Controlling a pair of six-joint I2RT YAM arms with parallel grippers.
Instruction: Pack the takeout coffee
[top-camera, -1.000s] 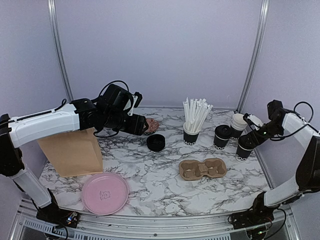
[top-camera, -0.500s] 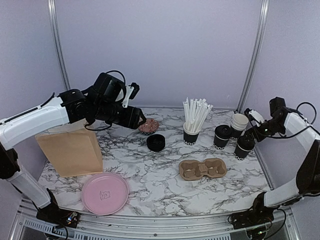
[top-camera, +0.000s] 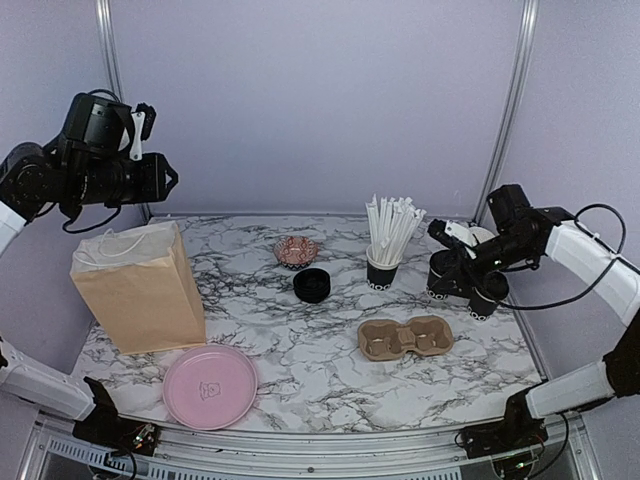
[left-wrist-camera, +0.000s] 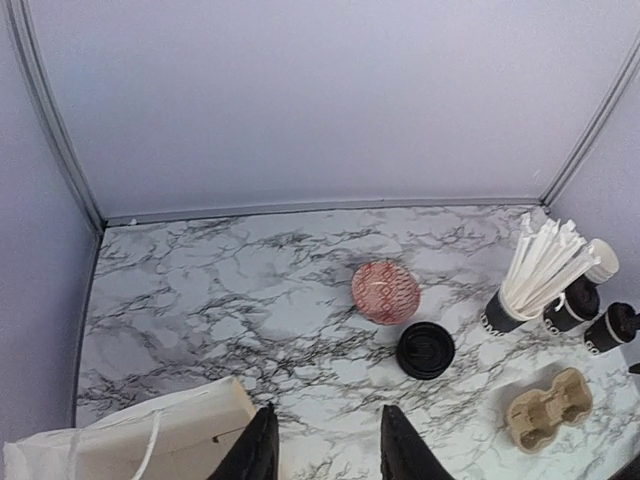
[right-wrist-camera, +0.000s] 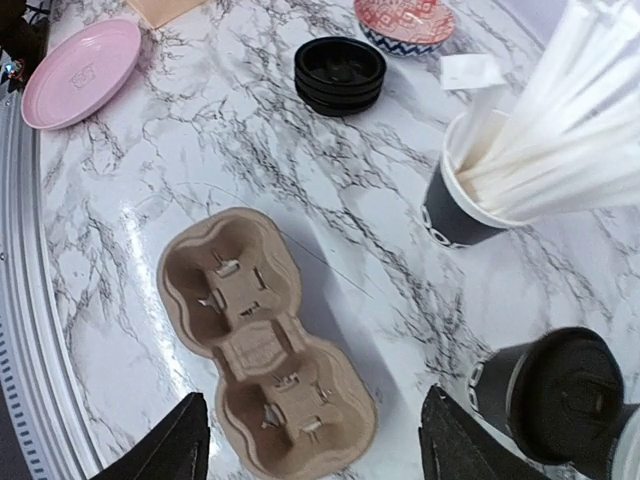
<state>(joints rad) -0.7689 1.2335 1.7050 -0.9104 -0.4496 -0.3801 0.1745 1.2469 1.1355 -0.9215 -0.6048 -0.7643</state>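
Nothing packed yet, afaict. Both holes of the pulp carrier (right-wrist-camera: 250, 350) are empty. The paper bag (top-camera: 140, 290) stands far left; can't see inside it.

One lidded cup (right-wrist-camera: 560, 385) and a second lidded cup (top-camera: 484, 305) stand on the counter (top-camera: 300, 340) at the right rear, near the straw cup (top-camera: 381, 272) and apart from the carrier. Both are upright: long axis vertical, lid up, lettered base down.

The right pincer (right-wrist-camera: 312, 400) hangs close by the cups, spread wide, grasping nothing. The left pincer (left-wrist-camera: 326, 415) is high over the left side, fingers a bit apart, also empty.

Left to do: cups into the carrier, prob. the bag after.
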